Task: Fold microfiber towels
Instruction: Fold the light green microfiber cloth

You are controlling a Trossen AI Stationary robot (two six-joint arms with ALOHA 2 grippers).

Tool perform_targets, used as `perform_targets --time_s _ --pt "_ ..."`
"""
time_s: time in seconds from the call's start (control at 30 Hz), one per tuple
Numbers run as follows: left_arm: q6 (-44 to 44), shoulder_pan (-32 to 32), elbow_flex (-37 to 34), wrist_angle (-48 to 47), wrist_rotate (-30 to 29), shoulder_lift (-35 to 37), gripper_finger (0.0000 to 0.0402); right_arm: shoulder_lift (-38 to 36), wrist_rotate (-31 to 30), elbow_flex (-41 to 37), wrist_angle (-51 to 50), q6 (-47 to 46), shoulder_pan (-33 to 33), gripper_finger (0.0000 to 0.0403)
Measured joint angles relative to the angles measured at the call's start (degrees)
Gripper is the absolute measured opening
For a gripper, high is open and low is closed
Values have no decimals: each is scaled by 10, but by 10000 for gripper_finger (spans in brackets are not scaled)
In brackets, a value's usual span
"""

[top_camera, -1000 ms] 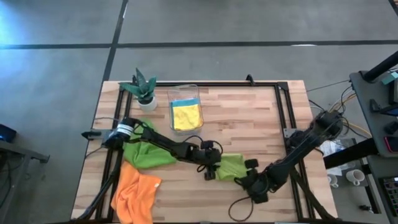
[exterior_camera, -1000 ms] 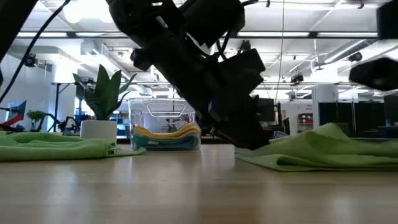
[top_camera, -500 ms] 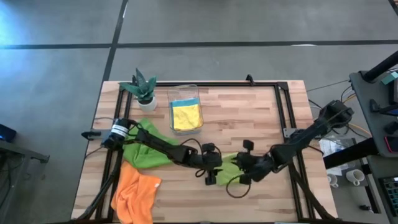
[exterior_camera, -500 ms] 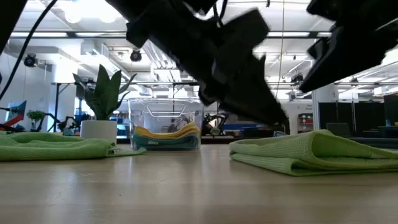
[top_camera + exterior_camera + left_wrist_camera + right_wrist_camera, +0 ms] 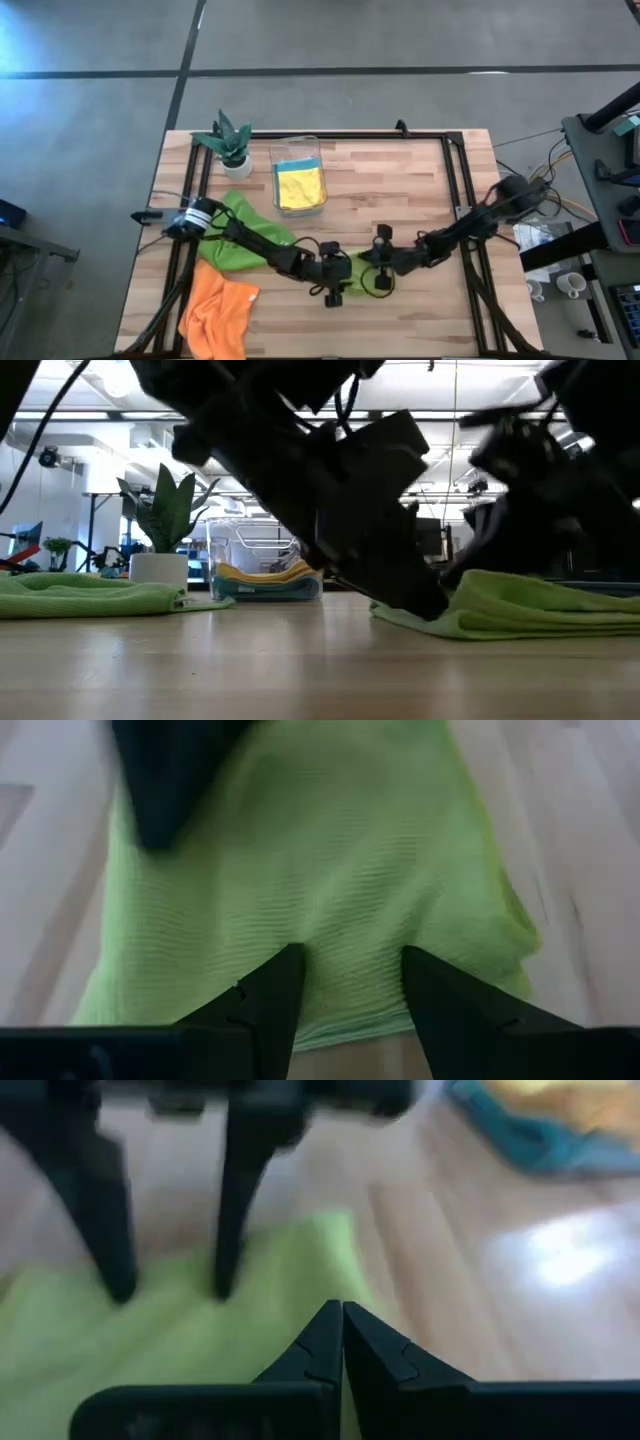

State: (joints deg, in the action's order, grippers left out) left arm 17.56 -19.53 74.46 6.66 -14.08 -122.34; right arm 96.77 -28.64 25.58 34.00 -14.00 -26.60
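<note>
A lime green towel lies folded flat on the table's near middle; it also shows in the low view. My left gripper is open, with both fingers over the towel's left part. My right gripper is shut and stands over the towel's far part. A darker green towel lies under my left arm. An orange towel lies crumpled at the near left corner. Yellow and blue towels lie folded in a clear bin. My left gripper sets its two spread fingertips on the lime towel's top layer, just inside the towel's left edge. The fingers slant down from the table's left. The towel lies flat on the table under them. My right gripper's shut fingertips are low over the lime towel's far part, slanting in from the table's right. I cannot tell whether they touch the cloth; no cloth shows between them.
The clear plastic bin stands at the far middle, with a small potted plant to its left. Bare wood shows to the right of and beyond the lime towel. A dark frame runs along the table's edges.
My right gripper has gone toward the table's left and a little toward the far edge, to the lime towel's far part. The towel lies low on the table, much as before.
</note>
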Motion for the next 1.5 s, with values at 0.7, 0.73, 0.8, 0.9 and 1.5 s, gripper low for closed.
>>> perform_targets --time_s 0.7,0.73,0.8,0.9,1.5 --pt "16 0 -20 -90 11 55 162 26 66 -45 174 -14 -24 8" --pt "16 0 -20 -86 11 60 162 12 53 -36 157 -5 -33 8" --pt "17 0 -27 -93 11 65 162 0 44 -12 146 10 -48 8" --pt "17 -2 -36 -93 11 63 162 7 46 8 145 14 -63 8" --pt "118 -57 -24 -59 11 94 162 -30 118 11 -28 27 -49 9"
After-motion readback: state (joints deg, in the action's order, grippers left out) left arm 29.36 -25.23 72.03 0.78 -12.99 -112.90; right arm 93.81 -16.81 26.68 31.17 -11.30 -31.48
